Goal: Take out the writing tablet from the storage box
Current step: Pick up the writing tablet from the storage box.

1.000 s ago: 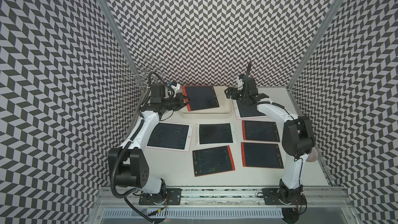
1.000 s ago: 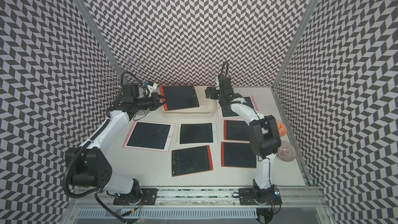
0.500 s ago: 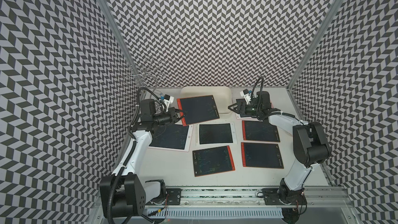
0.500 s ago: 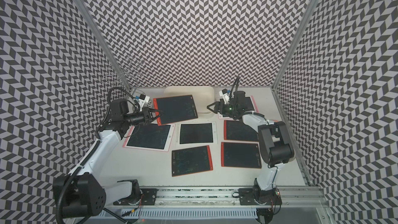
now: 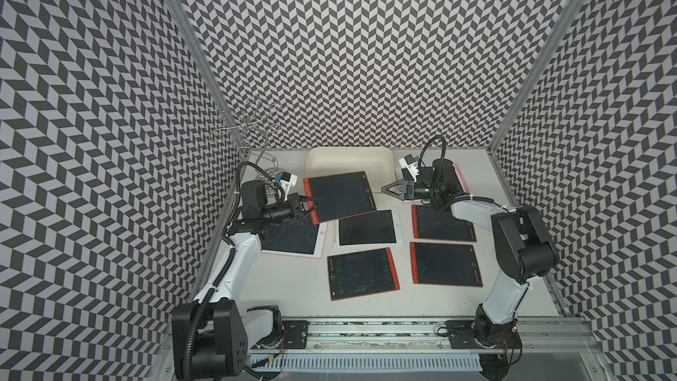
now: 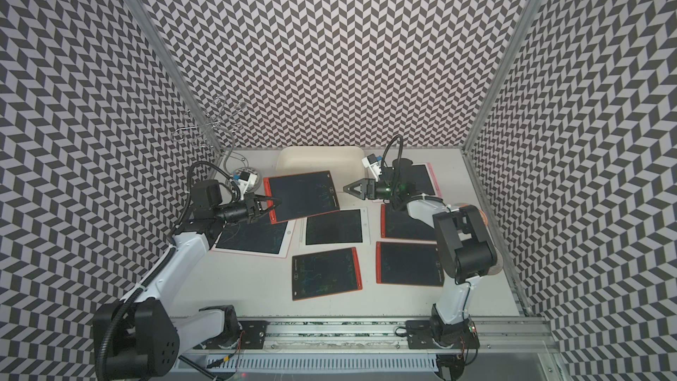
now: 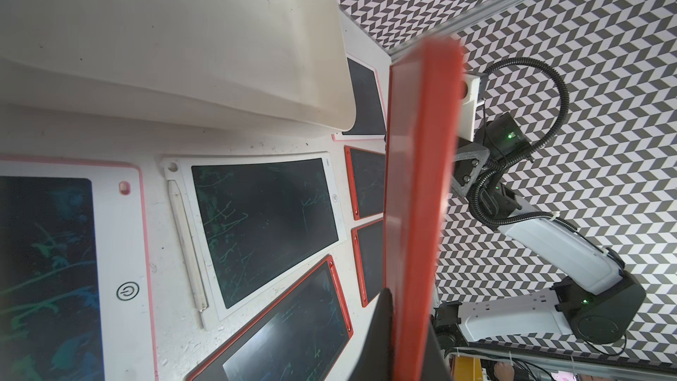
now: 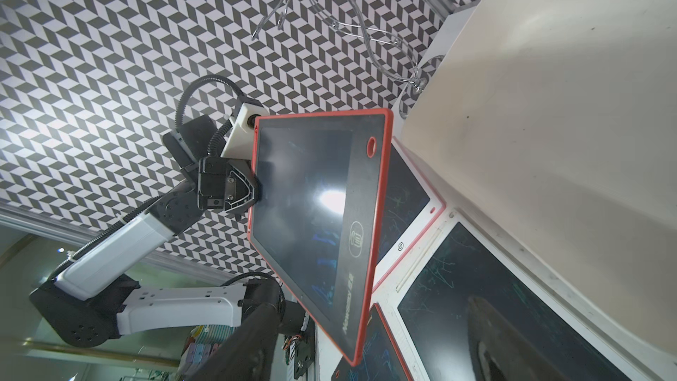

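The writing tablet (image 5: pixel 339 196) (image 6: pixel 302 196) has a red frame and a dark screen. It hangs level above the table, just in front of the storage box (image 5: pixel 350 159) (image 6: pixel 318 157), a cream tub at the back whose visible inside is bare. My left gripper (image 5: pixel 311 207) (image 6: pixel 274 205) is shut on the tablet's left edge; the left wrist view shows that red edge (image 7: pixel 421 177) between the jaws. My right gripper (image 5: pixel 388 189) (image 6: pixel 350 188) stands open, a short gap off the tablet's right edge. The right wrist view shows the tablet (image 8: pixel 322 214) beside the box (image 8: pixel 549 104).
Several other tablets lie flat on the table: white-framed ones (image 5: pixel 293 236) (image 5: pixel 366 227), red-framed ones (image 5: pixel 361 273) (image 5: pixel 445 263) (image 5: pixel 441 223), and a pink-edged one (image 5: pixel 459 177) under the right wrist. A wire rack (image 5: pixel 249 126) stands in the back left corner.
The left gripper has drawn the tablet forward from above the box. The right gripper has pulled back from the box, its jaws slightly narrower.
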